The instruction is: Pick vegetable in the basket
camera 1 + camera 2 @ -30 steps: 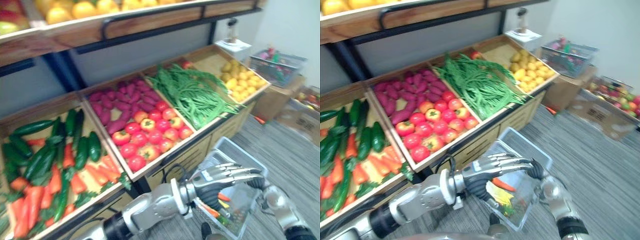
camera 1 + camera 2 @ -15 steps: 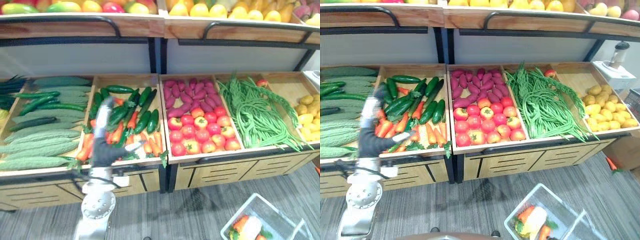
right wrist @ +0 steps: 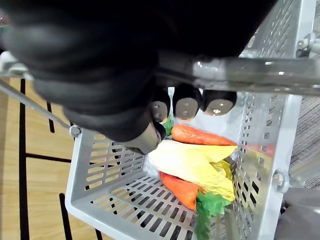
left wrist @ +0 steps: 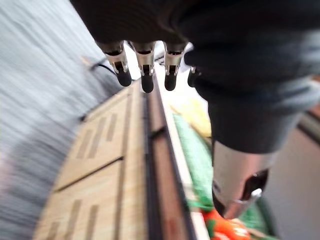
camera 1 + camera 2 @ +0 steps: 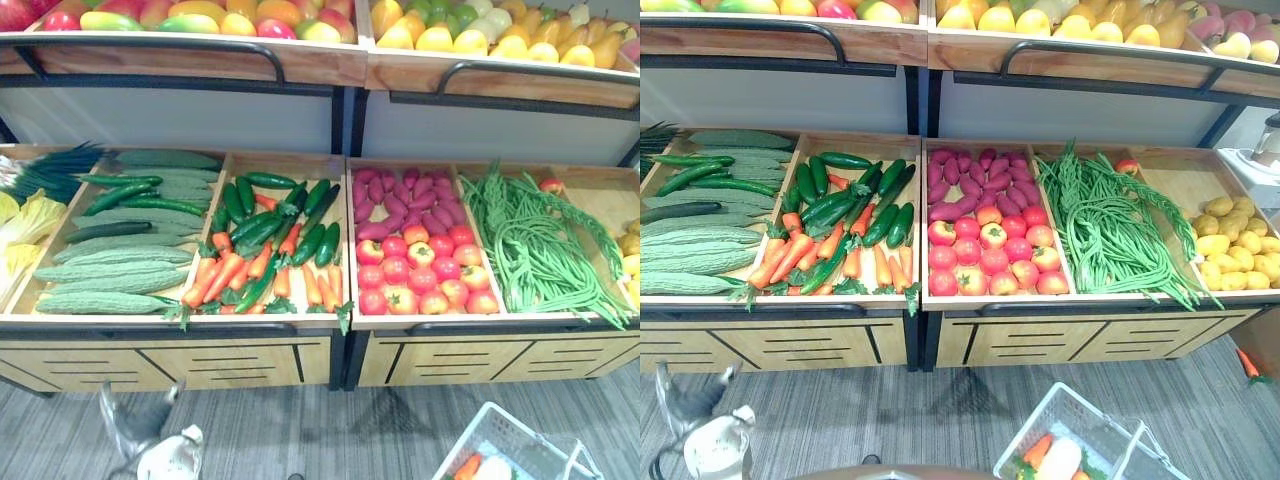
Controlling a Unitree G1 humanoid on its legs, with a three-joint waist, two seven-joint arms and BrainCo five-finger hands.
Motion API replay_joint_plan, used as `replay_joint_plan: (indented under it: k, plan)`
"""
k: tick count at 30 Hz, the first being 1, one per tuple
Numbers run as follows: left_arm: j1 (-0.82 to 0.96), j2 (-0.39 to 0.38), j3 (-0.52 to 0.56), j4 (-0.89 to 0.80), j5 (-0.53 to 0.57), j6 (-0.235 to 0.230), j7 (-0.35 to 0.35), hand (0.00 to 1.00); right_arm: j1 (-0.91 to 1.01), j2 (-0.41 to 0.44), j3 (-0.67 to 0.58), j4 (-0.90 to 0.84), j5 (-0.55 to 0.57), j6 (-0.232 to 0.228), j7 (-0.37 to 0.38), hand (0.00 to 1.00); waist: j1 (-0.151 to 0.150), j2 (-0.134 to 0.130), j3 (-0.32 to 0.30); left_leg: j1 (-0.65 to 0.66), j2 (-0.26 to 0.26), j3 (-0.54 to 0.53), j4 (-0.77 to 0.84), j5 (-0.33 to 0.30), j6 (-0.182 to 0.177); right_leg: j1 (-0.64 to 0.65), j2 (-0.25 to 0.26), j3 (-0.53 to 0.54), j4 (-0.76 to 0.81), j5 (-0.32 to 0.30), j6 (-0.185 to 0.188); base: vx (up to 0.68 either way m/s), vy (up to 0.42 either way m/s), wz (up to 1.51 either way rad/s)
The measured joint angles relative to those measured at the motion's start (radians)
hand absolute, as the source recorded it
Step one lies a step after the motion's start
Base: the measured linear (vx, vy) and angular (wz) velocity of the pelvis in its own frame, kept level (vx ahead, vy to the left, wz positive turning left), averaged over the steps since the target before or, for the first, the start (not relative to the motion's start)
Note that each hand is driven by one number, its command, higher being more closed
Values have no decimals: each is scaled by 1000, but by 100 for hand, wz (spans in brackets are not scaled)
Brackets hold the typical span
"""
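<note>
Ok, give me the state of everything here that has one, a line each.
left hand, open, holding nothing.
right hand, shut on the handle of the basket.
basket, hanging from the right hand, partly filled with carrots and a pale leafy vegetable.
bins, mostly full.

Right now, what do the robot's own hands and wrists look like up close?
The left hand has slim silver fingers ending in dark tips, plus a thicker silver thumb, also dark-tipped; a dark cover wraps its back and wrist. The right hand matches: a black ribbed cover and silver fingers with glossy dark tips. From the head, the left wrist is a pale silver-grey rounded joint.
</note>
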Motion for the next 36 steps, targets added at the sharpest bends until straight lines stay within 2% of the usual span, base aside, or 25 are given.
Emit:
replay_joint_plan:
  k: [2,4,6,10,15,21,26,32,33,35,36]
  plan:
    - [0,-2,31,132,-100,-2,-6,0,-5,5,0,-1,-17,0,-1,100,0,0,-7,4,-1,1,0,-4,-2,2,-1,2,-3,-1,-2,58,-4,-8]
    - [-4,-2,75,347,-215,-9,-71,0,-21,8,0,1,-31,0,0,100,-8,3,-6,6,-3,5,0,-10,-5,5,-1,6,-12,1,-5,48,-1,-5]
    - [3,-2,78,478,-265,0,-132,0,-38,8,0,5,-39,1,0,100,-22,5,-5,15,-3,12,0,-16,-7,11,-1,12,-16,1,-4,53,-3,-10]
    - [22,-7,-6,604,-235,34,-271,0,-53,8,0,10,-72,3,1,100,-23,13,-1,40,0,37,1,-26,-9,17,3,43,-14,1,-3,63,-6,-19]
    - [8,24,-111,637,-131,34,-367,0,-74,5,25,29,-98,2,1,100,-30,20,0,54,4,59,1,-34,-12,16,6,64,-11,-2,-1,27,-10,-14]
    - [-6,38,-197,650,-124,34,-386,0,-90,5,40,38,-105,2,2,100,-40,35,8,55,3,58,0,-40,-14,16,5,64,-8,-10,-1,0,0,0]
    - [-7,58,-244,650,-105,34,-410,0,-95,4,45,42,-105,3,3,100,-42,33,14,60,4,63,0,-47,-15,15,5,68,-1,-14,0,7,-2,-3]
    - [-9,67,-267,651,-101,34,-414,0,-105,-2,7,39,-95,-4,21,100,-48,28,55,126,6,140,0,-85,-13,-44,-11,149,158,-68,-21,20,24,-38]
    - [-15,71,-276,652,-91,34,-414,0,-106,2,-5,27,-93,-6,23,100,-50,26,65,129,13,170,1,-93,-11,-82,-7,183,218,-65,-23,-25,42,-77]
    - [-23,82,-288,653,-77,34,-416,0,-110,12,-11,23,-74,-9,24,100,-49,25,93,154,33,227,1,-104,-11,-122,19,240,269,-30,-55,-33,41,-91]
    - [-36,90,-292,654,-62,34,-417,0,-111,21,-15,21,-71,-9,24,100,-49,25,100,169,48,272,2,-110,-13,-136,44,258,266,16,-59,-8,38,-84]
